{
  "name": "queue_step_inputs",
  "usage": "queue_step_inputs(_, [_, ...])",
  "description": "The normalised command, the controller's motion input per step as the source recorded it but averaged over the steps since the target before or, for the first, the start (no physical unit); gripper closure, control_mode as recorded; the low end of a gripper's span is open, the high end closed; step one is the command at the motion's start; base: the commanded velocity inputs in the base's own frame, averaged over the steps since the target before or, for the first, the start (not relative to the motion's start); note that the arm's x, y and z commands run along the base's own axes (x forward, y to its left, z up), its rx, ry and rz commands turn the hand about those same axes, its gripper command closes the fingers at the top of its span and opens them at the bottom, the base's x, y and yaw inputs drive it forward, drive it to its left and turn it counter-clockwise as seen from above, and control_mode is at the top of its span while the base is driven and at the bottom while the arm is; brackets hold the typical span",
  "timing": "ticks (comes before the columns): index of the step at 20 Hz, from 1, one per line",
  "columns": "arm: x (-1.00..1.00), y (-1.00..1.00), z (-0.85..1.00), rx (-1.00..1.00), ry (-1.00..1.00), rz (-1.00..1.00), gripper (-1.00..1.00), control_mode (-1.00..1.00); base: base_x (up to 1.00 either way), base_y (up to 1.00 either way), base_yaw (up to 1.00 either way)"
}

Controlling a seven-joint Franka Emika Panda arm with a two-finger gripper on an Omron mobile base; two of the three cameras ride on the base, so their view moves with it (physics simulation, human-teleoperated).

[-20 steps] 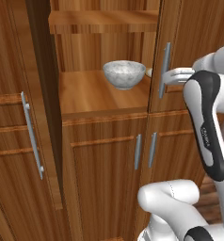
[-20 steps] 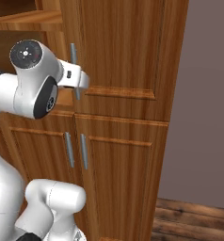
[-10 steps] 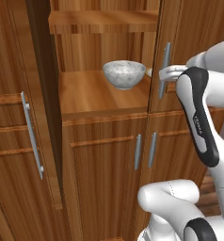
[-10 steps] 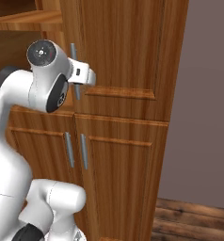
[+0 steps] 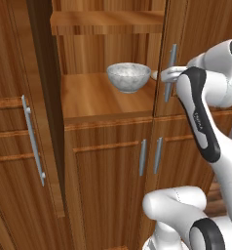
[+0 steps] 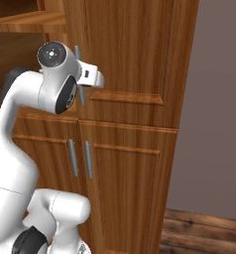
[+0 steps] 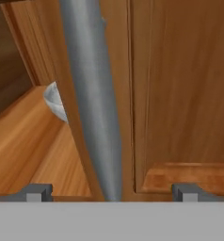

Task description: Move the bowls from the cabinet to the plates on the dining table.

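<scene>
Bowl (image 5: 129, 76), marbled grey-white, on the open cabinet (image 5: 108, 127) shelf, left of the closed door. Hand view: gripper (image 7: 111, 190) fingers spread apart, straddling the door's handle (image 7: 92, 94); bowl edge behind.

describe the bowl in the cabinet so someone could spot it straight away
Find the tall brown wooden cabinet whose upper left door hangs open. On its exposed wooden shelf sits a deep grey-white marbled bowl, close to the closed right door's grey bar handle. It is the one pale, round thing in full view among brown wood.
</scene>
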Motion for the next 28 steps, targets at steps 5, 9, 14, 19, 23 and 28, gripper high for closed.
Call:
queue_step_inputs(5, [0.25,0.0,-0.24,0.0,0.0,0.0,-1.0,-1.0,0.0,0.0,0.0])
queue_step_inputs(9, [0.28,0.0,-0.14,0.0,0.0,0.0,-1.0,-1.0,0.0,0.0,0.0])
queue_step_inputs(14, [0.38,0.0,-0.11,0.0,0.0,0.0,-1.0,-1.0,0.0,0.0,0.0])
queue_step_inputs(19, [0.45,0.0,-0.12,0.0,0.0,0.0,-1.0,-1.0,0.0,0.0,0.0])
queue_step_inputs(23, [0.24,0.05,-0.2,0.0,0.01,0.0,-1.0,-1.0,0.0,0.0,0.0])
queue_step_inputs(28, [0.06,0.12,-0.23,0.0,0.01,0.0,-1.0,-1.0,0.0,0.0,0.0])
